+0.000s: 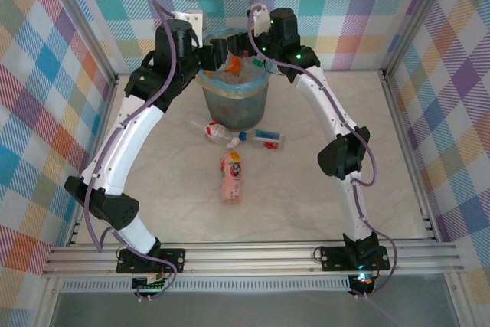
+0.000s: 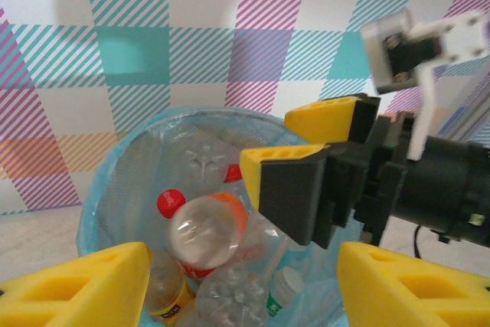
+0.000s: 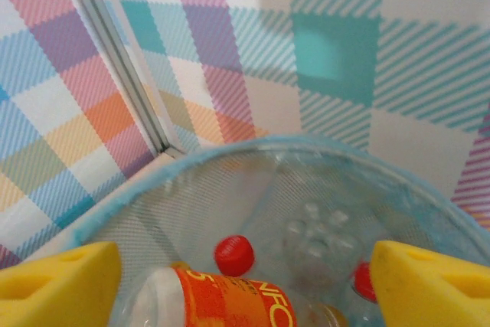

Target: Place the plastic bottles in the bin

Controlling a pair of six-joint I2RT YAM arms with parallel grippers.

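Note:
The bin (image 1: 233,105), dark mesh with a blue liner, stands at the back middle of the table. Both grippers hang over its mouth. My left gripper (image 1: 220,57) (image 2: 241,289) is open with nothing between its yellow fingers. My right gripper (image 1: 257,53) (image 3: 245,289) (image 2: 272,142) is open too. A clear bottle with an orange label (image 3: 222,304) (image 2: 205,231) is falling below its jaws into the bin (image 3: 153,181). Three plastic bottles lie on the table in front: a pink one (image 1: 231,178), a clear one (image 1: 264,139) and a red-and-white one (image 1: 216,132).
Inside the bin (image 2: 99,181) are several bottles, among them a red-capped one (image 2: 171,203) and a white-capped one (image 2: 285,285). Checked walls close in the table on three sides. A metal corner post (image 3: 115,59) rises well to each side of the bin.

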